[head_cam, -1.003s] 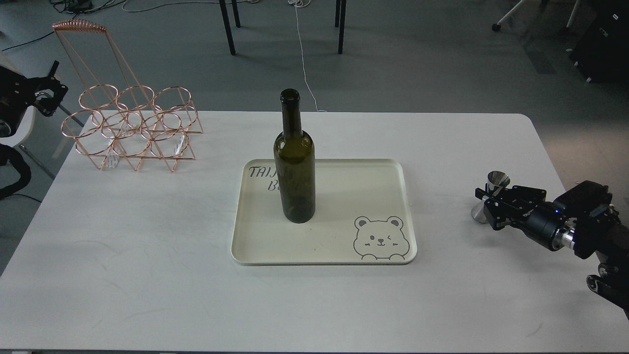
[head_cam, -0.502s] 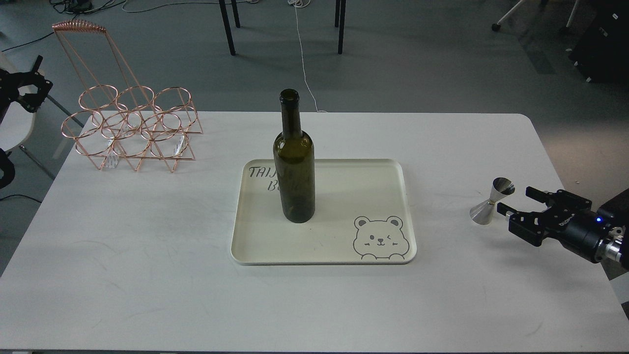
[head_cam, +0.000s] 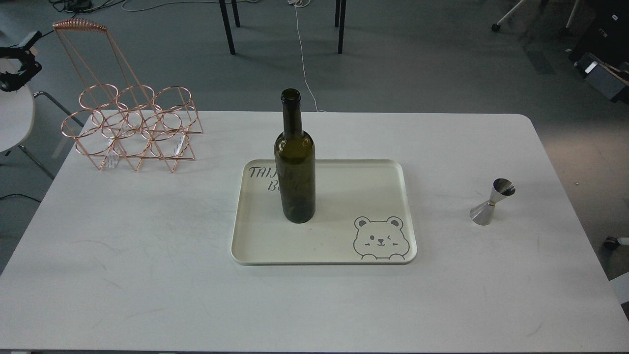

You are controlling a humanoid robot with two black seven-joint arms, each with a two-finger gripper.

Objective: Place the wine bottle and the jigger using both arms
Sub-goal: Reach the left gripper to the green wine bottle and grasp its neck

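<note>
The wine bottle (head_cam: 295, 167) is tall, dark olive-green and unlabelled. It stands upright on the left half of a cream tray (head_cam: 373, 172) at the table's middle. The jigger (head_cam: 492, 202) is small, silver and hourglass-shaped. It stands upright on the white table (head_cam: 147, 275) near the right edge, with nothing touching it. A small dark part of my left gripper (head_cam: 17, 64) shows at the far left edge, off the table and far from both things; its fingers cannot be told apart. A part of my right gripper shows at the far right edge, towards the back.
A copper wire bottle rack (head_cam: 130, 128) with a tall handle stands at the table's back left corner. The tray bears a bear drawing (head_cam: 381, 238) at its front right. Chair legs and cables lie on the floor behind the table.
My right gripper has let go of the jigger, drawn back to the right and risen. My left arm has pulled back up and left to the edge.
</note>
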